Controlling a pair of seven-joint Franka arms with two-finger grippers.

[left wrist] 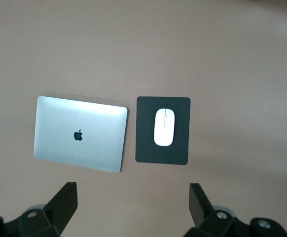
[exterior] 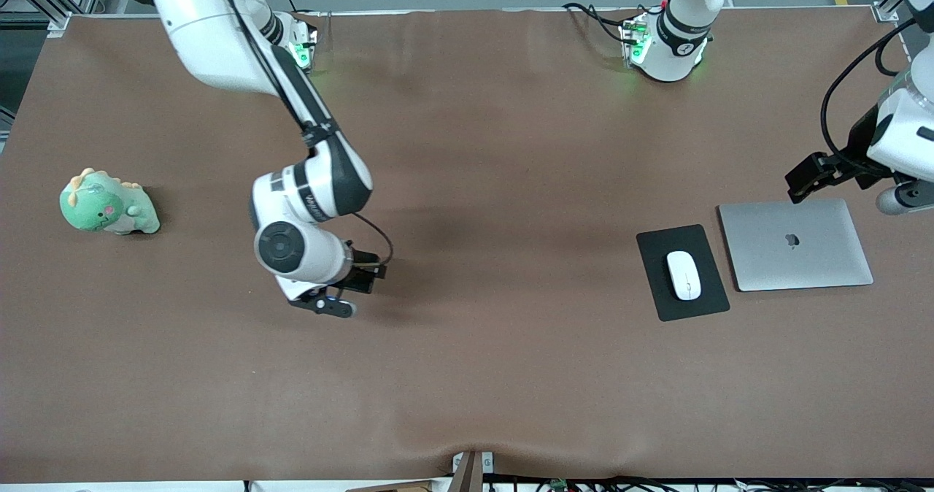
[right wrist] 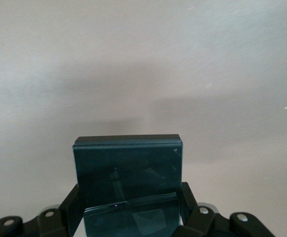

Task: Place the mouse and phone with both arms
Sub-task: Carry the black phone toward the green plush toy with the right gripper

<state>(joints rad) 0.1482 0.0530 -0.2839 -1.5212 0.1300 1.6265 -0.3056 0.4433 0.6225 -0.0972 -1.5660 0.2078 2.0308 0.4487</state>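
Observation:
The white mouse lies on a black mouse pad toward the left arm's end of the table. It also shows in the left wrist view. My left gripper is open and empty, up in the air over the table by the laptop's edge; in its wrist view the gripper has wide-spread fingers. My right gripper hangs low over the middle of the table. It is shut on the black phone, which sticks out between the fingers.
A closed silver laptop lies beside the mouse pad, toward the left arm's end. A green plush dinosaur sits at the right arm's end. Brown cloth covers the table.

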